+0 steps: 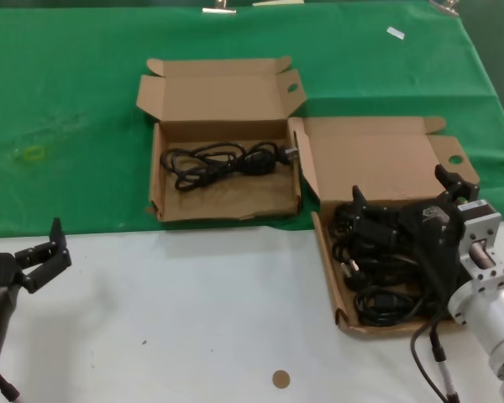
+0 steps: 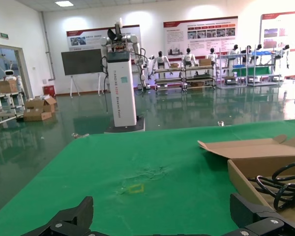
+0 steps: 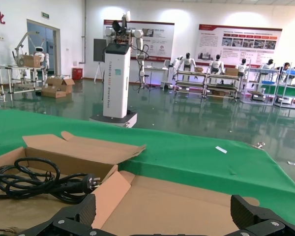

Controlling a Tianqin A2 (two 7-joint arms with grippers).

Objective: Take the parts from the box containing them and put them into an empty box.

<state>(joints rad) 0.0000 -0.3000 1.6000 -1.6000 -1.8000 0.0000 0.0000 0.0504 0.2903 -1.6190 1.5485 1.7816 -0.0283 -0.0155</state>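
The source box (image 1: 329, 267) stands at the right with a straight front rim and a round-holed lid tab (image 1: 455, 159). Several black power cords (image 1: 386, 281) lie bundled in it. My right gripper (image 1: 403, 193) hovers over them, open and empty; in its wrist view the gripper (image 3: 164, 219) faces that box's lid (image 3: 187, 201). The other box (image 1: 223, 206), with a ragged front rim, sits left of it and holds one cord (image 1: 223, 159), also visible in the right wrist view (image 3: 34, 179). My left gripper (image 1: 46, 252) is open and empty over the white table at the near left.
Green cloth (image 1: 67, 101) covers the table's far half and the near half is white (image 1: 193, 311). A small brown disc (image 1: 280, 379) lies near the front edge. A yellow mark (image 1: 34, 153) is on the cloth at the left, and a white tag (image 1: 395, 33) at the back.
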